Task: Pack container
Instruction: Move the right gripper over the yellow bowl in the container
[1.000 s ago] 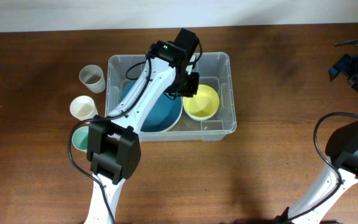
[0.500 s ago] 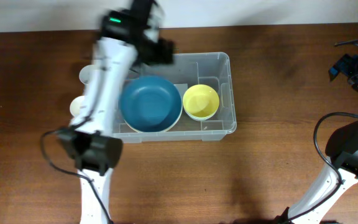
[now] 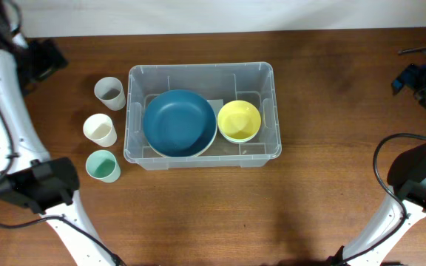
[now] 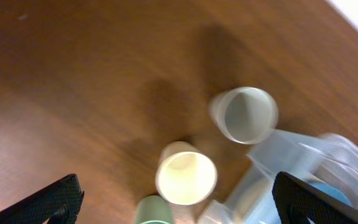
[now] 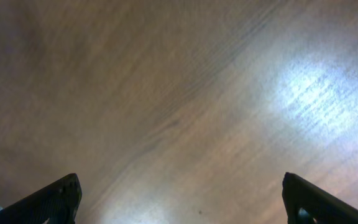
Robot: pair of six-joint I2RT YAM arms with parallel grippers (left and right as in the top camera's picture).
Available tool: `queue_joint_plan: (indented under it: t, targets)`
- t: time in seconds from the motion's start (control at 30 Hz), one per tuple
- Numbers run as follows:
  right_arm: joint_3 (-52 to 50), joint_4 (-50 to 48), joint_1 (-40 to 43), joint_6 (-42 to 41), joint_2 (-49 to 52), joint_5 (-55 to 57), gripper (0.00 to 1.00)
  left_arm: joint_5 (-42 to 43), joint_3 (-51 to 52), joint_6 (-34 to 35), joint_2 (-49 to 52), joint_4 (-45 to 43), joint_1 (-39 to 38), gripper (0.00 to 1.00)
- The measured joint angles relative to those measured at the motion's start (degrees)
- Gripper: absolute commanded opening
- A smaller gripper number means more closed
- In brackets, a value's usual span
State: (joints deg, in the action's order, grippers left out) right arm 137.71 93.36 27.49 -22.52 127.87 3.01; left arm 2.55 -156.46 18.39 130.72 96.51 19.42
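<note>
The fingers (image 4: 58, 198) of the left gripper (image 3: 46, 58) are seen spread wide, with nothing held between them. It is placed at the far left of the wooden table (image 3: 331, 207), above and apart from three cups. The right gripper (image 5: 180, 202) is likewise spread and empty, with only bare wood seen beneath it at the far right.

A grey cup (image 3: 109, 92), a cream cup (image 3: 100, 129) and a green cup (image 3: 103, 165) are lined up from far to near, just beside the left wall of the container (image 3: 198, 68). The container is set on the table a little left of centre. A blue bowl (image 3: 177, 124) and a yellow bowl (image 3: 239, 120) are already seated inside it.

Trouble is judged most likely at the cups. They are packed closely, so a neighbour could be toppled, or the container's wall struck, by fingers brought down this wide. Little bare floor is left inside, so a cup released onto a bowl's rim could be tipped over. The left wrist view is blurred, so alignment cannot be judged well from it.

The container is stood upright with its mouth turned upward. Its long axis is laid left to right.
</note>
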Motion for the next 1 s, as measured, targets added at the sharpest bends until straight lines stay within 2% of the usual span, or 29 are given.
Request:
queue_joint_plan:
  t: [0.2, 0.37, 0.57, 0.63, 0.67, 0.73, 0.83, 0.87, 1.0]
  targets:
    - [0.0, -5.5, 0.0, 0.0, 0.0, -1.0, 0.99, 0.0, 3.3, 0.1, 0.0, 0.1, 4.9, 0.99]
    - [0.0, -6.1, 0.0, 0.0, 0.0, -4.8, 0.99, 0.0, 3.6, 0.1, 0.0, 0.1, 6.7, 0.99]
    - [-0.2, -5.2, -0.4, 1.3, 0.0, -15.8, 1.00, 0.0, 3.6, 0.1, 0.0, 0.1, 6.8, 0.99]
    - [-0.6, -4.5, -1.3, 3.3, 0.0, -19.8, 0.91, 0.0, 3.6, 0.1, 0.0, 0.1, 6.8, 0.99]
    - [-0.9, -3.9, -2.4, 5.0, 0.0, -21.6, 0.76, 0.0, 3.6, 0.1, 0.0, 0.1, 6.8, 0.99]
    - [-1.1, -3.0, -4.9, 7.6, 0.0, -23.2, 0.55, 0.0, 3.6, 0.1, 0.0, 0.1, 6.8, 0.99]
    - [-1.1, -2.3, -10.9, 11.4, 0.0, -23.0, 0.07, 0.0, 3.6, 0.1, 0.0, 0.1, 6.8, 0.99]
    - [-1.1, -2.2, -13.2, 12.3, 0.0, -22.3, 0.04, 0.0, 3.6, 0.1, 0.0, 0.1, 6.8, 0.99]
    - [-0.3, -1.8, -20.6, 14.0, 0.0, -20.3, 0.04, 0.0, 3.6, 0.1, 0.0, 0.1, 6.8, 0.99]
